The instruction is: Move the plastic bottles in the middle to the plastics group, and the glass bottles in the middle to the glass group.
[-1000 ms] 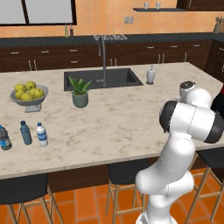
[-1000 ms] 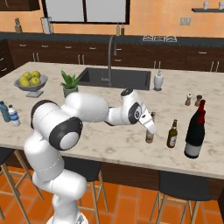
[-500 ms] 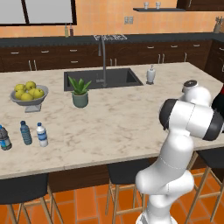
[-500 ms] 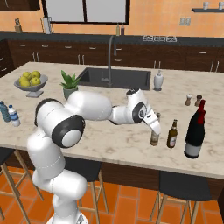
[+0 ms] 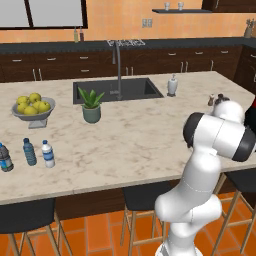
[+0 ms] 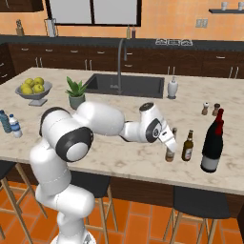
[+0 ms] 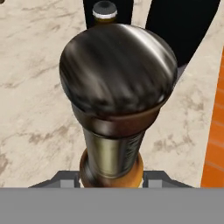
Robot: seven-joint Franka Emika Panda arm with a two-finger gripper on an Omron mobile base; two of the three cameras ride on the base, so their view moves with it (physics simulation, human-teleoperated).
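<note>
The gripper [image 6: 170, 147] is reaching out to about 3 o'clock of the arm's shoulder in the right base view, its fingers pressed in on the amber-brown bottle [image 6: 169, 151], which is standing upright on the marble worktop [image 6: 119, 143] near its front edge. In the hand view the amber-brown bottle [image 7: 114, 109] is sitting between the finger tips, its dark metal cap facing the camera; its label is showing as a pale yellowish band with no readable writing.

Just beside it, at 3 o'clock, the dark brown-green bottle [image 6: 187, 147] is standing with a pale label too small to read. Further toward 3 o'clock, the large black bottles [image 6: 212, 143] with red bands at the neck are standing close together; no lettering is legible on them. Two small shakers [image 6: 210, 109] are sitting behind them, at roughly 12 o'clock.

In the left base view, three small plastic bottles are lining up at the worktop's far left end: the blue-capped plastic bottle [image 5: 48, 154] with a blue band, the blue-tinted bottle [image 5: 29, 152], and the dark-labelled clear bottle [image 5: 5, 158]. Their labels are too small to read.
</note>
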